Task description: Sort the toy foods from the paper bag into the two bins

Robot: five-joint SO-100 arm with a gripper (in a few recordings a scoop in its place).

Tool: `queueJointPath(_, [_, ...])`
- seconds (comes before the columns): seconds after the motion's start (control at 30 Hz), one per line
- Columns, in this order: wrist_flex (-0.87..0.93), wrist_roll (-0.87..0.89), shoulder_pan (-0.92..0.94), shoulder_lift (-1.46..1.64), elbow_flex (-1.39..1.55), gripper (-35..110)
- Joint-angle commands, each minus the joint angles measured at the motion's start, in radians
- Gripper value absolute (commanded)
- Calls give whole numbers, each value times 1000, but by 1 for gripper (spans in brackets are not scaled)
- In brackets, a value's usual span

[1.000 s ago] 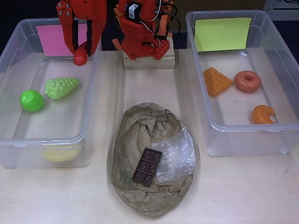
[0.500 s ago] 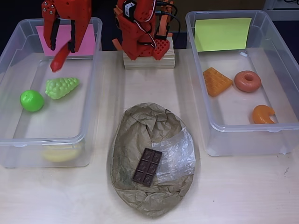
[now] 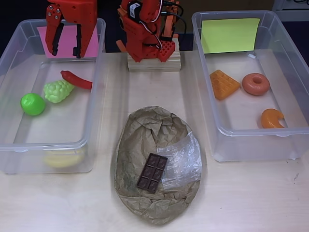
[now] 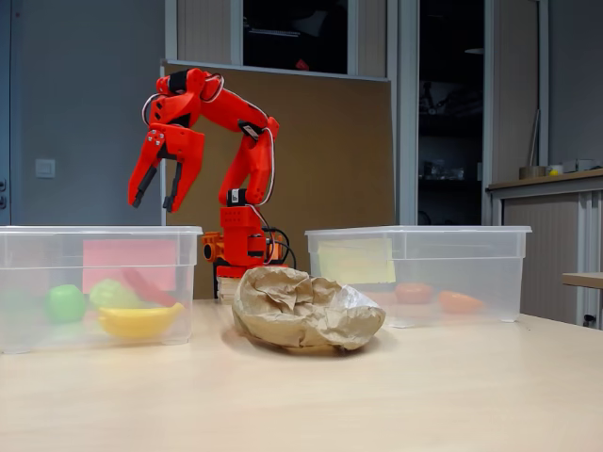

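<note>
Behind the pale table (image 4: 283,395), perhaps a brown board (image 4: 320,141)

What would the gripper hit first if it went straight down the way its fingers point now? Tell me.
Most likely the bin with the pink label. The gripper hangs open above its far end, fingers pointing down, so it would probably meet the bare floor near the label, short of the red chili. Depth is uncertain.

A pale wooden table (image 4: 396,395) fills the foreground. Behind it stands a brown board (image 4: 330,160) against a grey wall (image 4: 75,104) with a light switch (image 4: 44,169). A cabinet (image 4: 551,240) sits at right, before dark windows (image 4: 292,33).
</note>
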Motion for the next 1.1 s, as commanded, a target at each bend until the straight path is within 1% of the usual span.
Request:
queueJointPath(0.0, [-6,23,-37,-3,-28,22])
queueJointPath(0.23, [-11,41,-183,-120,-199,21])
queueJointPath(0.47, [-49,58,-370,-331,-387,20])
queueJointPath(0.63, [-92,112,-505,-465,-408,19])
queueJointPath(0.73, [-106,198,-583,-538,-397,18])
queueJointPath(0.87, [-107,403,-684,-618,-411,17])
queueJointPath(1.07, [-77,676,-795,-747,-538,16])
